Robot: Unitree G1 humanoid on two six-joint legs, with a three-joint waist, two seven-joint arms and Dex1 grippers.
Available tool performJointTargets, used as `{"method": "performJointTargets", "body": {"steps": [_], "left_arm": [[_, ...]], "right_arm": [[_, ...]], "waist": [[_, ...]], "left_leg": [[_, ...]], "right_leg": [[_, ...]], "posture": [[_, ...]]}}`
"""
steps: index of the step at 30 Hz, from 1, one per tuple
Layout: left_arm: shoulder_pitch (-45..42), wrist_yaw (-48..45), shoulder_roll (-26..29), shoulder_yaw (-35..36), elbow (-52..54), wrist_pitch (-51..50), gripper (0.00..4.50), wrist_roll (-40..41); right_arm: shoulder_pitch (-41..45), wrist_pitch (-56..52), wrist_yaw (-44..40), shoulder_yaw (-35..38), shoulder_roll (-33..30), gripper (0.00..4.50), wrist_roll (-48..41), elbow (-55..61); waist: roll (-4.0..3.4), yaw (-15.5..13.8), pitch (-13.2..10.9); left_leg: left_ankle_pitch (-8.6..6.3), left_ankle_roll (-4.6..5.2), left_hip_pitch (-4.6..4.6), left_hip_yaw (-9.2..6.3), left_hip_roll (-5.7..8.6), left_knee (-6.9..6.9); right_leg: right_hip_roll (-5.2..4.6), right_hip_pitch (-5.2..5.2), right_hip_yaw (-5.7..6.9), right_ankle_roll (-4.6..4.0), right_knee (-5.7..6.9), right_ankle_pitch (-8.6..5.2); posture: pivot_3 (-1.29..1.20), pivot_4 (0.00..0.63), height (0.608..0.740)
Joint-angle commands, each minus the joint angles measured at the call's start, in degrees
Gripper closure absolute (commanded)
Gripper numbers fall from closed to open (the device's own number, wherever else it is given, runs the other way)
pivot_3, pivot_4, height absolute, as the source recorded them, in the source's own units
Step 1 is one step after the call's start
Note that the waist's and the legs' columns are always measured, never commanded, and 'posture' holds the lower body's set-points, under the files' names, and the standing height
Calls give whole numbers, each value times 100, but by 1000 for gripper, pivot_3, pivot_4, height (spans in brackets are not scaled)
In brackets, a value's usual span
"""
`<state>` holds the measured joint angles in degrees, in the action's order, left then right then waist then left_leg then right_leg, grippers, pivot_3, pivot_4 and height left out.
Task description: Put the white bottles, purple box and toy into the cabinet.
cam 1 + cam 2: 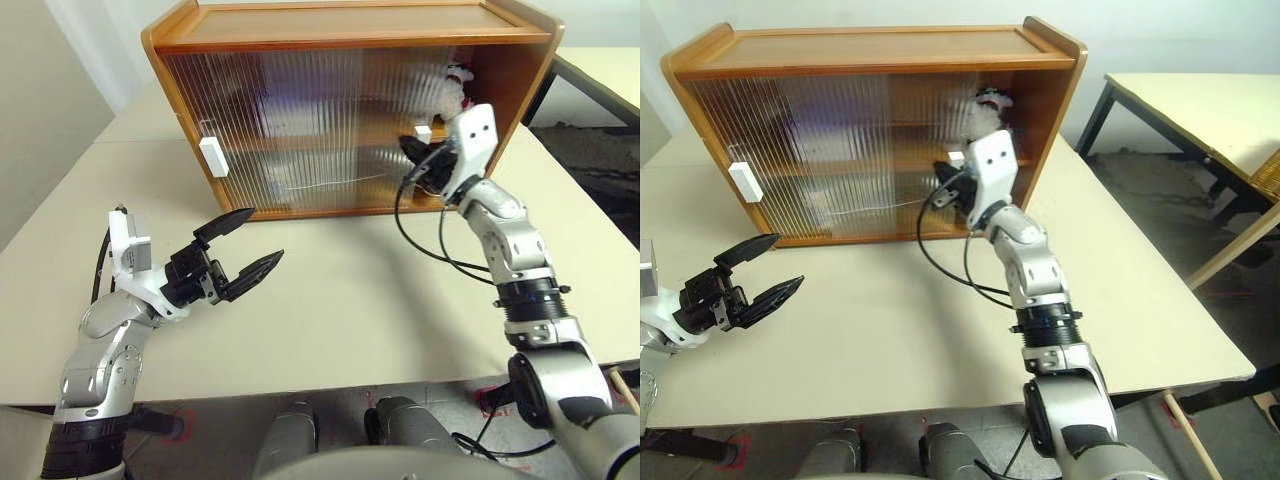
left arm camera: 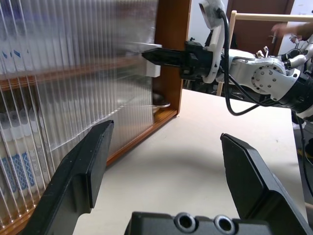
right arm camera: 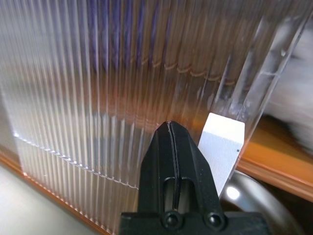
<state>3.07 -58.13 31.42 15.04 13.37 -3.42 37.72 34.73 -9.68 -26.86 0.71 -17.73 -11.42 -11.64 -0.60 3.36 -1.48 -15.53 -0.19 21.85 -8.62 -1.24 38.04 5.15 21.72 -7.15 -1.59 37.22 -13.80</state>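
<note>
Right gripper (image 1: 412, 152), fingers pressed together and holding nothing, sits at the cabinet (image 1: 340, 40) front, just beside a white handle (image 1: 423, 132). Toy (image 1: 450, 88) rests on the upper shelf behind the open gap. Left gripper (image 1: 245, 250) hangs wide open and empty, well apart from the cabinet. From the right wrist, a metal bowl (image 3: 254, 196) lies inside the cabinet, below the handle; purple shows blurred behind the ribbed door (image 3: 98, 73).

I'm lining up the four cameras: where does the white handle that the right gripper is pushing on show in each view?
Left eye: white handle right of centre, by the shut right gripper.
Right eye: handle near centre.
Left wrist: handle upper middle, at the door's edge.
Right wrist: handle beside the fingers.
Shared landmark: the cabinet, its ribbed door.
</note>
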Motion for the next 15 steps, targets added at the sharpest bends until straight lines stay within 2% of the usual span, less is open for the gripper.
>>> {"method": "performJointTargets", "body": {"steps": [1, 8, 15], "left_arm": [[29, -50, 38, -19, -49, 28, 0, -77], [-26, -85, 28, -66, -96, 9, 0, -91], [12, -73, 19, -57, -48, -4, 0, -89]], "right_arm": [[-191, -27, 101, 219, -163, 4472, 49, 19], [-223, 179, 260, 415, -436, 4472, 184, -149], [-96, 462, 290, 560, -745, 4472, 247, -615]], "waist": [[1, 7, 1], [0, 21, 0], [-1, 50, 0]], "left_leg": [[1, 0, 0, 1, 0, 1], [5, 8, -1, 1, -1, -7], [5, 8, -1, 5, -1, -14]], "right_leg": [[0, 0, 0, -3, 0, -3], [3, 4, 0, 51, 1, -4], [3, 6, -3, 51, 0, -3]], "posture": [[-108, 27, 740], [-118, 30, 740], [-115, 34, 740]]}}
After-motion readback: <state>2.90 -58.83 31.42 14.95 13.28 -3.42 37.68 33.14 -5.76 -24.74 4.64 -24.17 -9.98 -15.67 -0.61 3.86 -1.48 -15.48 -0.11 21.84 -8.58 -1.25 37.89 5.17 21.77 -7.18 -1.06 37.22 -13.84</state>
